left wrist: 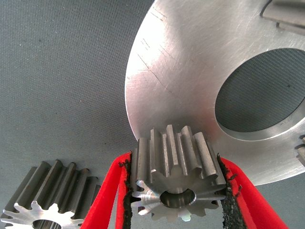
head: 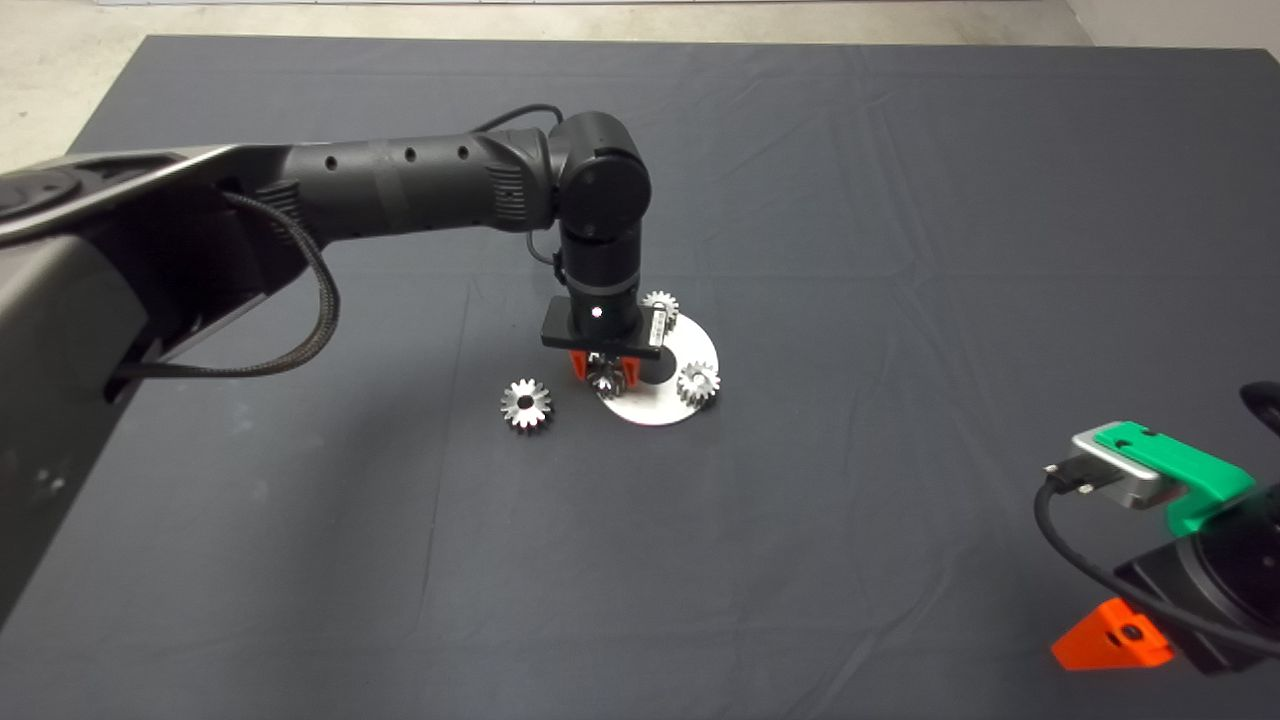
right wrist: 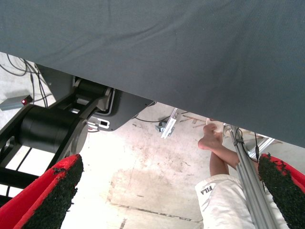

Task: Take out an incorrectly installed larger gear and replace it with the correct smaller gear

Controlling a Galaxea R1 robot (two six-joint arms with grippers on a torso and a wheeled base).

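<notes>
Silver and toothed, the smaller gear (left wrist: 178, 171) sits right between the two red fingers of the left gripper (left wrist: 174, 160). The black pads (left wrist: 125, 191) press on its teeth from both sides, so the gripper is closed on it and holds it tight. The gear is at the left edge of the round metal plate (left wrist: 190, 71), just beside the plate's big hole. I cannot tell if the gear touches the plate or hangs just over it.

The larger gear (head: 527, 405) lies flat on the dark mat (head: 800, 200), off the plate and near its left side. It is close to the gripper but nothing touches it. Two more small gears (head: 659, 305) (head: 698, 382) sit on the plate, one at the far edge and one at the right edge.

The right gripper (head: 1110, 635) waits at the lower right corner of the counter. Its fingers are spread wide apart with nothing in them. Its wrist view shows the floor and a person's leg (right wrist: 219, 162).
</notes>
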